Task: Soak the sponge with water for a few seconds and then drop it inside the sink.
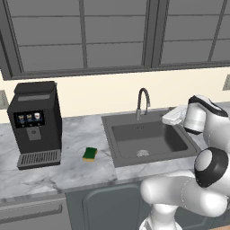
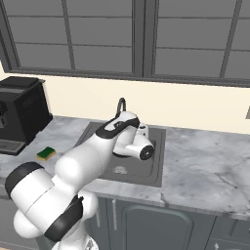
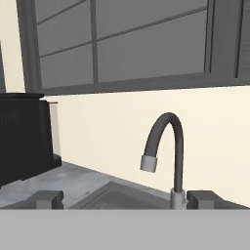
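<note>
On the marbled grey counter (image 1: pixel 85 134), the small green-topped yellow sponge (image 1: pixel 90 154) lies flat at nine o'clock from the dark grey recessed metal sink (image 1: pixel 148 139), between that basin and the black boxy coffee machine (image 1: pixel 35 123), touching neither. Over the basin's three o'clock side hangs the white arm's two-finger gripper (image 3: pixel 125 199), its dark finger tips (image 3: pixel 46 199) spread wide and empty, looking toward the curved grey gooseneck faucet (image 3: pixel 166 146) at twelve o'clock.
</note>
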### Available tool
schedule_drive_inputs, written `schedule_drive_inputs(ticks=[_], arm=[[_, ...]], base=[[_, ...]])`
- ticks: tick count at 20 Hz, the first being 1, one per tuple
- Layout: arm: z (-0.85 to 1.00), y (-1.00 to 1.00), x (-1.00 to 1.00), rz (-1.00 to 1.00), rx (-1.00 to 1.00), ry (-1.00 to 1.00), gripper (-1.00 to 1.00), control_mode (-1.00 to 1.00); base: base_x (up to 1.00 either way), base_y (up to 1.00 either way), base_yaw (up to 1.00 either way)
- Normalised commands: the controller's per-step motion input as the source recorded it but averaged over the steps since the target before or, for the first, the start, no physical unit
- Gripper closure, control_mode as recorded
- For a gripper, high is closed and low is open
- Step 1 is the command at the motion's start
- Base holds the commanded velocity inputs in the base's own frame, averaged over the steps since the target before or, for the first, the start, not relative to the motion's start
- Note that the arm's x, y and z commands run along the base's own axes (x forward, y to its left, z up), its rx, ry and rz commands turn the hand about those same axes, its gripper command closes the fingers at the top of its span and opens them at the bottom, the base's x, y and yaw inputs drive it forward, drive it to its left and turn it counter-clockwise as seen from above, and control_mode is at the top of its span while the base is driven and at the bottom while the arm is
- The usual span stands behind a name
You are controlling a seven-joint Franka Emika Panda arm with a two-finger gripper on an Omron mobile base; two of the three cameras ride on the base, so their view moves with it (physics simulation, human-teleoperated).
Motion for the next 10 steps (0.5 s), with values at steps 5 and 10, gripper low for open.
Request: schedule_drive_inputs(ticks=[5, 10], arm=[[-0.01, 0.27, 0.01, -0.02, 0.00, 0.00, -1.00, -1.00], [-0.09, 0.21, 0.01, 0.00, 0.00, 0.00, -1.00, -1.00]], base=[[0.00, 0.00, 0.00], [0.00, 0.00, 0.00]])
